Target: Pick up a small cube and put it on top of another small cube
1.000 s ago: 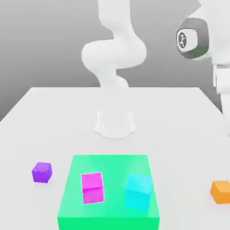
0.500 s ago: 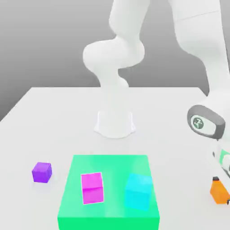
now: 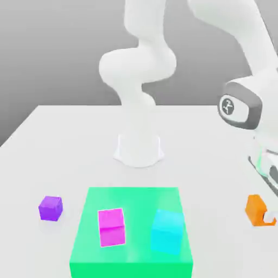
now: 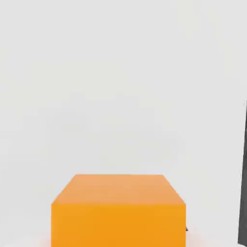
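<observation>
White worktop [image 3: 65, 141], grey backdrop. Since a second ago the orange cube [image 3: 254, 209] has left its resting spot at the exterior view's right and sits higher, clamped in the narrow pincer [image 3: 259, 213]: grasp done, lift begun. Purple cube [image 3: 50, 208] waits well apart, left of the green platform [image 3: 133, 260].

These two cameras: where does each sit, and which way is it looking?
Exterior view: off the arm, facing the white robot base across the white table and the green platform; arm and gripper show.
Hand view: on the hand, looking past the small orange cube at the table; a dark edge of the hand shows.
Shared: the orange cube.
</observation>
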You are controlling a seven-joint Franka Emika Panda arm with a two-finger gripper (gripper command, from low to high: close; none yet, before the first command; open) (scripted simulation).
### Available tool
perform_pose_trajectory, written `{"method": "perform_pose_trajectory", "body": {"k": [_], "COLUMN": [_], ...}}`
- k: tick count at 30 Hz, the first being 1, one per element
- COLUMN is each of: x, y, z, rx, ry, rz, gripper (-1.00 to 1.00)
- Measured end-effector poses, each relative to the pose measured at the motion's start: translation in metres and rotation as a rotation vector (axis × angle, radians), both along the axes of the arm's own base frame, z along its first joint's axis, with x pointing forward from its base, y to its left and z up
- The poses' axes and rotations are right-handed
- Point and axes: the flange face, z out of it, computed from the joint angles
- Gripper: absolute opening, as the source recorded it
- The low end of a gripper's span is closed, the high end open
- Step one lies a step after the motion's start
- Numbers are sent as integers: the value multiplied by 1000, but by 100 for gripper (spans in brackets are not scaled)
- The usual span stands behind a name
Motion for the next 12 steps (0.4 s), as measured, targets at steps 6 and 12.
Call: {"method": "perform_pose_trajectory", "body": {"k": [6,12], "x": [23,21], "y": [-141,-129], "z": [46,9], "rx": [14,14], "ry": [16,17], "rz": [-60,-24], "gripper": [-100,100]}}
